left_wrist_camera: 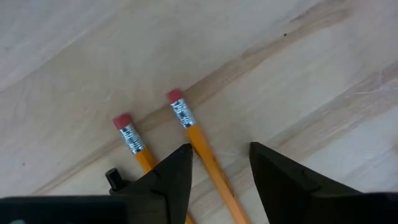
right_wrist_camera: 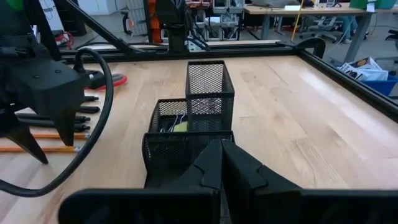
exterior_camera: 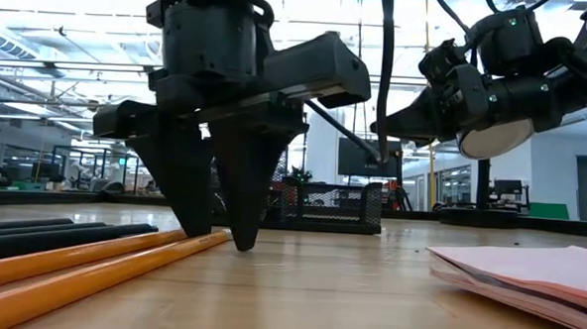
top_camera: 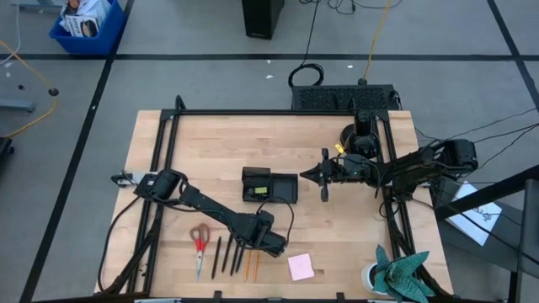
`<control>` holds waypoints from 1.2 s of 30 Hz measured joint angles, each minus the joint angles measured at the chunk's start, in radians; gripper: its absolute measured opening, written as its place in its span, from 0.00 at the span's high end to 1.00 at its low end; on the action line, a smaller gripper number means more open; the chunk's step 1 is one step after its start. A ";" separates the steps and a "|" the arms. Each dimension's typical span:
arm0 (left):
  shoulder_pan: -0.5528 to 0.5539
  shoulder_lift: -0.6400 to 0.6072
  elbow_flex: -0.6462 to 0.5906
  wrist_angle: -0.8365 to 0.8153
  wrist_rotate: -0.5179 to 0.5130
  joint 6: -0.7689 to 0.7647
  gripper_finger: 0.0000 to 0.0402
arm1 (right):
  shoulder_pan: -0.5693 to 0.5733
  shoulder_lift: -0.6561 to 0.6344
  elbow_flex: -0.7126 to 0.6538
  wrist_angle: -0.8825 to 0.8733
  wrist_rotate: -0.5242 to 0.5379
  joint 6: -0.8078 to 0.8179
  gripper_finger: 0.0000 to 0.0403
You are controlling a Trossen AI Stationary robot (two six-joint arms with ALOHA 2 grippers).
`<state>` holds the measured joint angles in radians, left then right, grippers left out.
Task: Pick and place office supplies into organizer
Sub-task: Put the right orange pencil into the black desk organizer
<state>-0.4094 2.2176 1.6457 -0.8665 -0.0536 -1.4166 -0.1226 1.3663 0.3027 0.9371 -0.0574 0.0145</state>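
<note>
Two orange pencils (left_wrist_camera: pixel 134 140) lie side by side on the wooden table, near its front edge, eraser ends toward the far side. My left gripper (left_wrist_camera: pixel 221 163) points straight down, open, its fingertips low at the table on either side of the right-hand pencil (left_wrist_camera: pixel 200 144), just below its eraser. Dark pens (top_camera: pixel 229 257) and red-handled scissors (top_camera: pixel 200 242) lie to the left, and a pink sticky-note pad (top_camera: pixel 301 267) lies to the right. The black mesh organizer (top_camera: pixel 269 185) stands mid-table with a yellow-green bit (right_wrist_camera: pixel 180 126) inside. My right gripper (top_camera: pixel 305 175) waits shut and level beside it. My left gripper comes from above, fingers pointing down and lying across the right-hand pencil near its eraser end (left_wrist_camera: pixel 186 121). One fingertip (left_wrist_camera: pixel 183 163) stands right beside the pencil's side; whether it touches, I cannot tell. The pencil lies flat on the table.
A potted plant (top_camera: pixel 396 273) stands at the front right corner. Black frame rails (top_camera: pixel 253 112) run along the table's edges. Bare wood lies between the pencils and the organizer.
</note>
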 joint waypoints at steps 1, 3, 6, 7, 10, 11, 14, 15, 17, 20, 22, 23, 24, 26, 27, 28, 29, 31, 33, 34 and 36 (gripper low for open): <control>0.000 0.000 0.000 -0.001 -0.001 0.000 0.60 | 0.000 0.000 0.000 0.000 0.000 0.000 1.00; -0.001 0.001 0.000 0.000 -0.001 0.001 0.63 | 0.000 0.000 0.000 0.001 0.000 0.000 1.00; -0.004 0.002 -0.001 0.005 -0.001 0.001 0.69 | 0.000 0.000 0.000 0.001 0.000 0.000 1.00; -0.005 0.003 -0.001 0.006 -0.002 0.001 0.71 | 0.000 0.000 0.000 0.001 0.000 0.000 1.00; -0.005 0.004 -0.001 0.012 -0.003 0.001 0.78 | 0.000 0.000 0.000 0.000 0.000 0.000 1.00; -0.005 0.004 -0.002 0.016 -0.005 0.001 0.80 | 0.000 0.000 0.000 0.000 0.000 0.000 1.00; -0.006 0.004 -0.003 0.037 -0.009 0.027 0.84 | 0.000 0.000 0.000 0.000 0.000 0.000 1.00; -0.006 0.004 -0.003 0.047 -0.010 0.040 0.86 | 0.000 0.000 0.000 0.000 0.000 0.000 1.00; -0.006 0.004 -0.004 0.063 -0.023 0.060 0.89 | 0.000 0.000 0.000 0.000 0.000 0.000 1.00; -0.009 0.005 -0.006 0.104 -0.064 0.088 0.92 | 0.000 0.000 0.000 0.000 0.000 0.000 1.00; -0.008 0.006 -0.004 0.144 -0.088 0.108 0.95 | 0.000 0.000 0.000 0.000 0.000 0.000 1.00; -0.007 0.007 -0.004 0.153 -0.097 0.120 0.95 | 0.000 0.000 0.000 0.000 0.000 0.000 1.00; -0.006 0.007 -0.004 0.165 -0.103 0.136 0.96 | 0.000 0.000 0.000 0.000 0.000 0.000 1.00; -0.006 0.009 -0.006 0.202 -0.124 0.180 0.97 | 0.000 0.000 0.000 0.000 0.000 0.000 1.00; -0.006 0.010 -0.006 0.227 -0.131 0.201 0.97 | 0.000 0.000 0.000 0.000 0.000 0.000 1.00; -0.006 0.011 -0.006 0.244 -0.140 0.221 0.97 | 0.000 0.000 0.000 0.000 0.000 0.000 1.00; -0.006 0.011 -0.006 0.254 -0.150 0.238 0.97 | 0.000 0.000 0.000 0.000 0.000 0.000 1.00; -0.006 0.006 -0.008 0.260 -0.168 0.272 0.95 | 0.000 0.000 0.000 0.000 0.000 0.000 1.00; -0.006 0.002 -0.008 0.263 -0.194 0.290 0.94 | 0.000 0.000 0.000 0.000 -0.001 0.000 1.00; -0.006 -0.007 -0.008 0.261 -0.208 0.298 0.94 | 0.000 0.000 0.000 0.000 -0.004 0.000 1.00; -0.006 -0.028 -0.008 0.259 -0.235 0.324 0.94 | 0.000 0.000 0.000 0.002 -0.028 0.000 1.00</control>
<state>-0.4156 2.1901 1.6379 -0.6072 -0.2882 -1.0930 -0.1223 1.3663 0.3027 0.9386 -0.0852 0.0147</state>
